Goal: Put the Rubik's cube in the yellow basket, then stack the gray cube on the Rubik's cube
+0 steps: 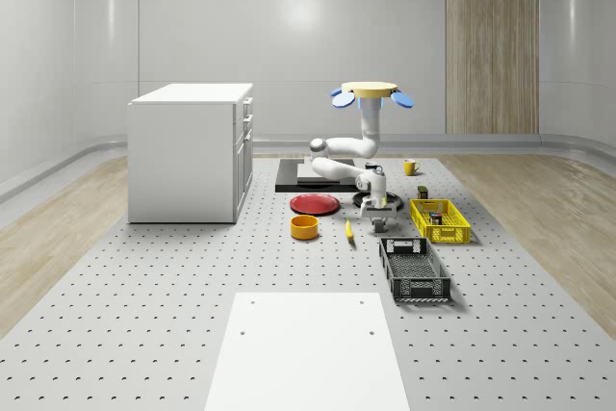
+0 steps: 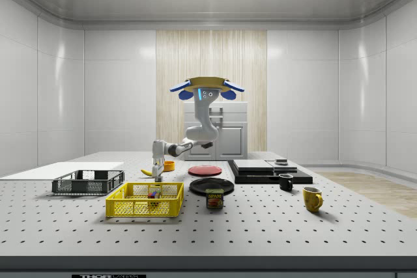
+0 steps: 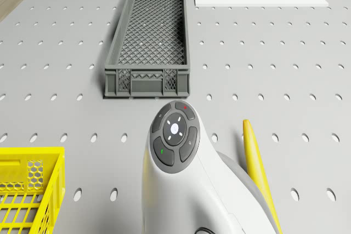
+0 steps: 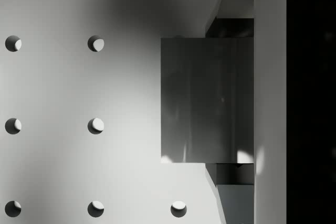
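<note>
Inside, yellow basket (image 2: 144,200) holds Rubik's cube (image 2: 154,194).

white cabinet (image 1: 190,151) on counter (image 1: 144,315) | red plate (image 1: 315,204); orange bowl (image 1: 304,227); banana (image 1: 348,231) | gray crate (image 1: 414,270); yellow mug (image 2: 312,198)

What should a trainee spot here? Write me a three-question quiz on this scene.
1. True or false: the Rubik's cube already lies in the yellow basket.
2. What sits right in front of the gripper in the wrist view? A gray cube; B mug; C red plate.
3. Fill in: the drone hovers over the perforated ___.
Key: 1 true; 2 A; 3 table.
</note>
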{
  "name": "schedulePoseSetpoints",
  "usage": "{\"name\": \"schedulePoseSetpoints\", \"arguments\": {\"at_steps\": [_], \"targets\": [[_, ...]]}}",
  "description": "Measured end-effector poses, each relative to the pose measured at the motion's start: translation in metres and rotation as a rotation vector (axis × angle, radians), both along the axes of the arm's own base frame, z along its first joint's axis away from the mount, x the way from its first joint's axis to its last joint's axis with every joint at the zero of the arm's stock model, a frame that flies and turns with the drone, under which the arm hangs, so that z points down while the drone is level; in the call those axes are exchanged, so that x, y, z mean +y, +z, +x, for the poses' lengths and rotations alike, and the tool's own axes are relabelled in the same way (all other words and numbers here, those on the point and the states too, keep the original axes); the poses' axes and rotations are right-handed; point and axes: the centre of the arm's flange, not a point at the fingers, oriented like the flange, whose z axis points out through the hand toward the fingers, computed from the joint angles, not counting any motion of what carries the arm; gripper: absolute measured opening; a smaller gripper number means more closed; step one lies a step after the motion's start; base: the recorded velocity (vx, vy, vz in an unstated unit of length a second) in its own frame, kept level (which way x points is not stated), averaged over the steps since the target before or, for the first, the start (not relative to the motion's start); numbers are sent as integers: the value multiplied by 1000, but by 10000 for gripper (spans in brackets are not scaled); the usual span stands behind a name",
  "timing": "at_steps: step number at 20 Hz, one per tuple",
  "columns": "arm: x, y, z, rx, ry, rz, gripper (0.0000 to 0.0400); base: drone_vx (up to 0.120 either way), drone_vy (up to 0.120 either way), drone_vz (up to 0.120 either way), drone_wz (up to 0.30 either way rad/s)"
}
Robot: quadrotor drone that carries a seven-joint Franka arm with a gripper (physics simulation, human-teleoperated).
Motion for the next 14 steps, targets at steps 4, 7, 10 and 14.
{"name": "schedulePoseSetpoints", "arguments": {"at_steps": [4, 7, 10, 14], "targets": [[0, -14, 0, 0, 0, 0, 252, 0, 0, 50, 0], [0, -26, 0, 0, 0, 0, 251, 0, 0, 120, 0], [0, -33, 0, 0, 0, 0, 250, 0, 0, 120, 0], [0, -38, 0, 0, 0, 0, 250, -120, 120, 120, 0]]}}
